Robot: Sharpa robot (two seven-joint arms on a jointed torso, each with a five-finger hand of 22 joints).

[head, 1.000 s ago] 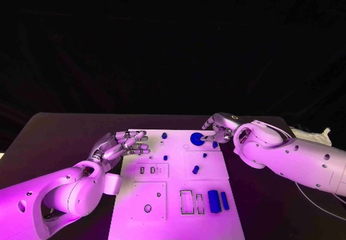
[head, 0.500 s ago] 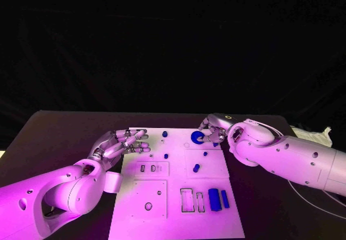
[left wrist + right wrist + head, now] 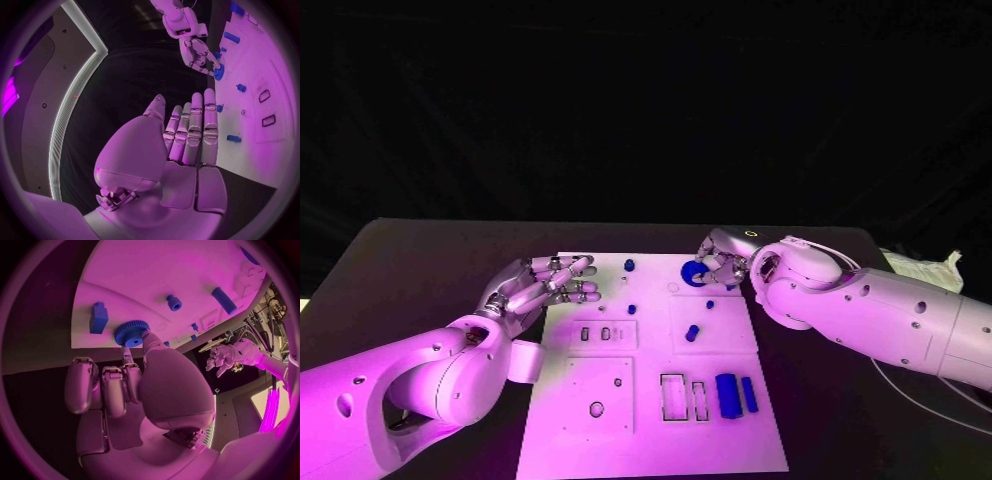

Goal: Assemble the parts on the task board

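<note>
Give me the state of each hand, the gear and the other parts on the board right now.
left hand: open, holding nothing, at the task board's left edge.
right hand: fingertips on the blue gear, pinching it at the board's far right corner.
blue gear: flat on the board, whether seated cannot be told.
two long blue bars: lying side by side near the board's front right, untouched.
small blue pegs: on the board, untouched.

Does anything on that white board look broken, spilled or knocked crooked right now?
Nothing stands out. The task board lies flat on the table, and its small blue parts sit apart on it. The right hand touches the blue gear near the board's far edge. The left hand holds nothing.
</note>
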